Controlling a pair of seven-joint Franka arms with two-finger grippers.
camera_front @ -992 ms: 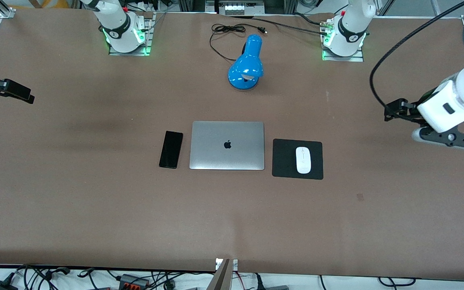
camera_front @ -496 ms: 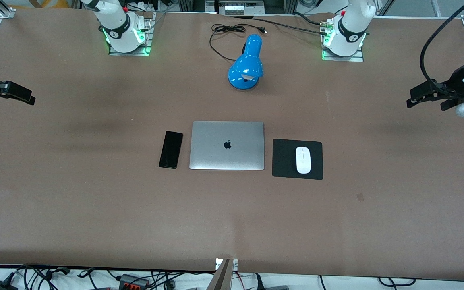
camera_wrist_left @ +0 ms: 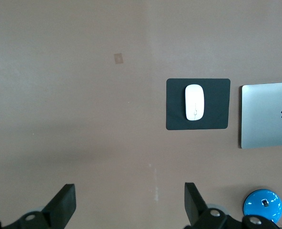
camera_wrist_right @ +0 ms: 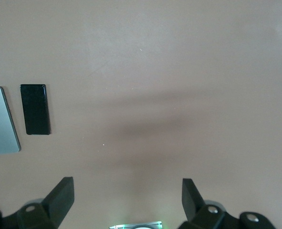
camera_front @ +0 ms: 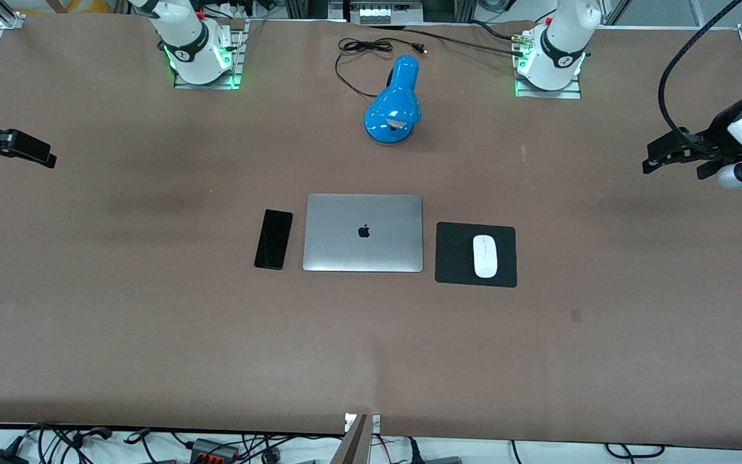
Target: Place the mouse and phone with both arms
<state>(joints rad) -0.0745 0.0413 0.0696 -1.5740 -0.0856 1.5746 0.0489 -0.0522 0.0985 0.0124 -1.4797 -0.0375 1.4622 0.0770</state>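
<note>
The white mouse (camera_front: 485,256) lies on a square black mat (camera_front: 455,254) beside the closed silver laptop (camera_front: 363,232), toward the left arm's end. It also shows in the left wrist view (camera_wrist_left: 194,102). The black phone (camera_front: 273,239) lies flat beside the laptop toward the right arm's end, and shows in the right wrist view (camera_wrist_right: 35,115). My left gripper (camera_front: 654,161) is open and empty, up over bare table at the left arm's end (camera_wrist_left: 130,198). My right gripper (camera_front: 39,153) is open and empty over bare table at the right arm's end (camera_wrist_right: 126,191).
A blue desk lamp (camera_front: 393,103) with a black cord (camera_front: 358,48) stands between the arm bases, farther from the front camera than the laptop. The brown table (camera_front: 152,322) is wide. Cables hang along its front edge.
My left arm has swung up and outward toward its end of the table, then drifted slightly back inward. The right arm, mouse and phone have not moved.
</note>
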